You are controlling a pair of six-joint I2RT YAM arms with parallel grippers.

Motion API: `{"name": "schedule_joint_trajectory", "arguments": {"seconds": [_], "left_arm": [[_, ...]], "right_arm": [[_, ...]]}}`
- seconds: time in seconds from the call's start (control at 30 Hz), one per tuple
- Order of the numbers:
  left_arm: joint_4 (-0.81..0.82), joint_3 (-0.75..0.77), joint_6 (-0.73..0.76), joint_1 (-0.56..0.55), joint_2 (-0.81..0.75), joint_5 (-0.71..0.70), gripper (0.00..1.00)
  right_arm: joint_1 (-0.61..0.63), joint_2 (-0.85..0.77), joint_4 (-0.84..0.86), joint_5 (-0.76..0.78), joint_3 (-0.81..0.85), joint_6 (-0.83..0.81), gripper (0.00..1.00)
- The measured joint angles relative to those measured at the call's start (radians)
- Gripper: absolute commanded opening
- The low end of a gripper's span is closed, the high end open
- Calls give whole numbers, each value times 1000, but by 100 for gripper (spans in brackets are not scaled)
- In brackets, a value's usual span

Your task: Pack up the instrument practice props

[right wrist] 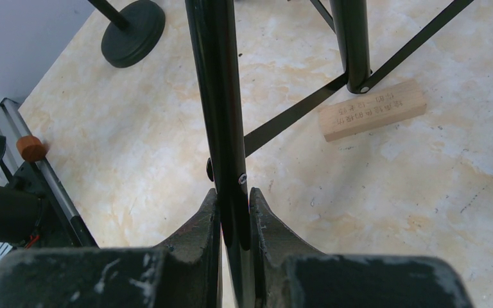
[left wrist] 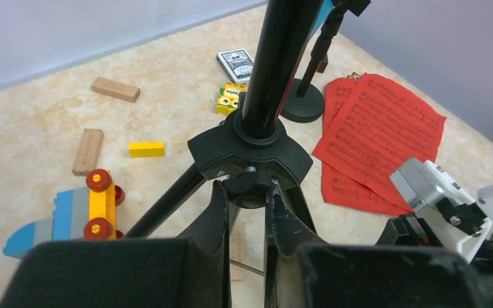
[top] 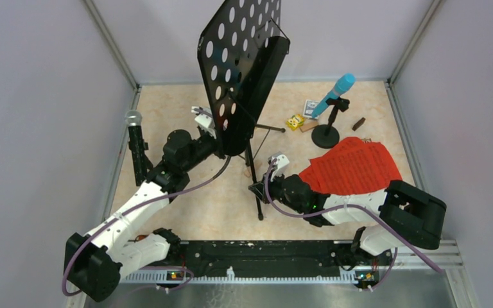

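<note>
The black hole-punched music desk stands mid-table on its tripod. My left gripper is shut on the black knob under the tripod hub. My right gripper is shut on a thin black tripod leg. Red sheet-music pages lie on the right. The blue microphone sits tilted in a round-based holder at the back right. The black silver-headed microphone stands at the left wall.
Wooden blocks, a yellow block, a colourful toy vehicle, a card deck and a small yellow toy lie around the stand. A round holder base shows in the right wrist view. Walls enclose three sides.
</note>
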Motion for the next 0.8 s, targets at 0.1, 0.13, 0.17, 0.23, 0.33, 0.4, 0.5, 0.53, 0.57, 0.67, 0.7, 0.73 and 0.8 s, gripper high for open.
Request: {"name": "schedule_joint_trajectory", "arguments": {"seconds": [0.1,0.13,0.17,0.23,0.33,0.4,0.5,0.53,0.57,0.67,0.7,0.73,0.8], "left_arm": [[0,0,-70,0,0,-17,0],[0,-1,-104,0,0,-27,0],[0,-2,-145,0,-1,-37,0],[2,-8,-237,0,-3,-61,0],[8,-23,-431,-4,-11,-117,0],[3,-32,-582,-8,-19,-161,0],[-12,-55,-814,-13,-41,-220,0],[-21,-64,-906,-14,-51,-241,0],[-35,-74,-1001,-14,-63,-262,0],[-90,-97,-1254,-15,-109,-314,0],[-113,-113,-1347,-10,-127,-344,0],[-122,-126,-1403,-6,-134,-358,9],[-131,-170,-1524,2,-143,-386,40]], "right_arm": [[0,1,2,0,0,0,0],[0,1,2,0,0,0,0],[0,2,2,0,0,1,0],[0,2,2,0,0,3,0],[0,3,3,1,0,5,0],[0,3,4,1,0,6,0],[0,5,6,-3,0,6,0],[0,6,8,-6,0,5,0],[0,7,9,-9,0,5,0],[0,8,7,-5,1,6,0],[0,8,7,-5,1,6,0],[0,8,6,-4,1,6,0],[0,8,6,-4,1,7,0]]}}
